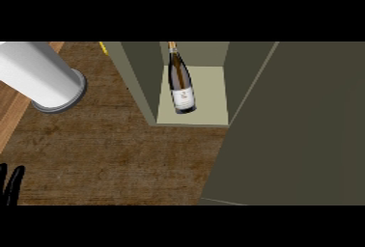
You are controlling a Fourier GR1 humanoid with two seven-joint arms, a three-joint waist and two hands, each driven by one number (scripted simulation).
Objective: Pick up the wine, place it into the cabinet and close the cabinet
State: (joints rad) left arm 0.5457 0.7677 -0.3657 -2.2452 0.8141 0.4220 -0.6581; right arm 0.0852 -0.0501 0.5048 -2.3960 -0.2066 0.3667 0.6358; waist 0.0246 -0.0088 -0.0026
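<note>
A dark wine bottle (181,82) with a white label stands inside the olive-grey cabinet (143,77), on its pale shelf floor. The cabinet's door (299,125) stands swung out toward me and fills the right side of the view. Only the straight black fingers of my left hand (10,183) show, at the lower left edge, far from the bottle and the cabinet. No part of my right hand shows.
A tall white cylinder (39,75) on a grey base stands at the upper left of the brown counter (121,154). A lighter wooden strip (10,116) runs along the left edge.
</note>
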